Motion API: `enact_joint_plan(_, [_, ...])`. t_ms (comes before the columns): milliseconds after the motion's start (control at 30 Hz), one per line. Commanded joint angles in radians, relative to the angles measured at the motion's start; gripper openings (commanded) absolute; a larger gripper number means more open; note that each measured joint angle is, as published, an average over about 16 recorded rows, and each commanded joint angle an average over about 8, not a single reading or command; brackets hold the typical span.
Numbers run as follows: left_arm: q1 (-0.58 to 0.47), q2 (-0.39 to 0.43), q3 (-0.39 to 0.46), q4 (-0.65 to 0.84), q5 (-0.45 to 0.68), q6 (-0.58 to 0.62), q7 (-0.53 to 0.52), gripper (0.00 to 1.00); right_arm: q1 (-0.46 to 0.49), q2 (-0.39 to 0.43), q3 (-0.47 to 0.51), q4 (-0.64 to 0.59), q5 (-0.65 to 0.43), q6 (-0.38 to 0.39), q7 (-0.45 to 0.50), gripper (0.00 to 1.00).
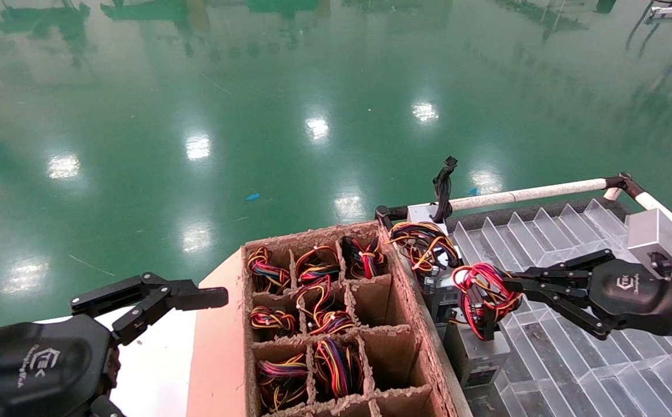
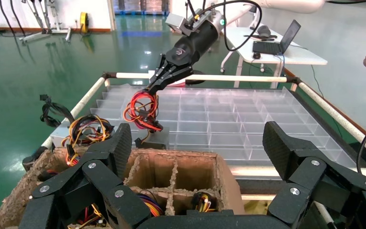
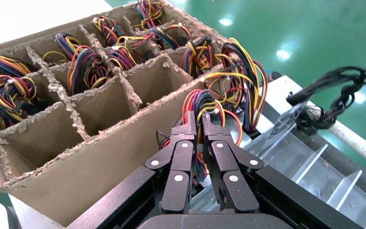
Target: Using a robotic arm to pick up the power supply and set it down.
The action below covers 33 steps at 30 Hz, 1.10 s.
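Note:
The power supply (image 1: 477, 354) is a small grey metal box under a coiled, mostly red wire bundle (image 1: 482, 288). It is at the near-left corner of the clear divided tray (image 1: 579, 370), right beside the cardboard box. I cannot tell whether it rests on the tray. My right gripper (image 1: 512, 286), on the robotic arm (image 1: 637, 292), reaches in from the right and is shut on that bundle. The right wrist view shows its fingertips (image 3: 190, 125) pinching the red, yellow and orange wires (image 3: 221, 117). The left wrist view shows the right gripper (image 2: 153, 90) above the power supply (image 2: 155, 140). My left gripper (image 1: 188, 296) hangs open at the lower left, holding nothing.
A cardboard box (image 1: 408, 301) with divider cells holds several coloured wire bundles. Another grey unit with yellow, orange and black wires (image 1: 423, 238) and a black cable (image 1: 443, 185) stands behind the power supply. A white padded rail (image 1: 533, 194) borders the tray. Green floor lies beyond.

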<state>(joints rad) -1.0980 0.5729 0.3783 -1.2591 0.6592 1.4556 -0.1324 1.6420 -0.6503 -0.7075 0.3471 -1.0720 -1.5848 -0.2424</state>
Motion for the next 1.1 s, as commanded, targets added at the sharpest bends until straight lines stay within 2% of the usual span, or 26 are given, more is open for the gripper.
enact_joint_plan(33, [0.000,0.000,0.000,0.000,0.000,0.000,0.000,1.00,0.000,0.001,-0.008,-0.011,0.006,0.000,-0.006,0.20])
enact_joint_plan(200, [0.000,0.000,0.000,0.000,0.000,0.000,0.000,1.00,0.006,0.000,-0.026,-0.028,0.012,0.001,-0.012,0.83])
enact_joint_plan(267, [0.000,0.000,0.000,0.000,0.000,0.000,0.000,1.00,0.009,-0.001,-0.032,-0.032,0.013,0.002,-0.013,1.00])
enact_joint_plan(1100, [0.000,0.000,0.000,0.000,0.000,0.000,0.000,1.00,0.007,-0.001,-0.030,-0.026,0.016,0.002,-0.010,1.00])
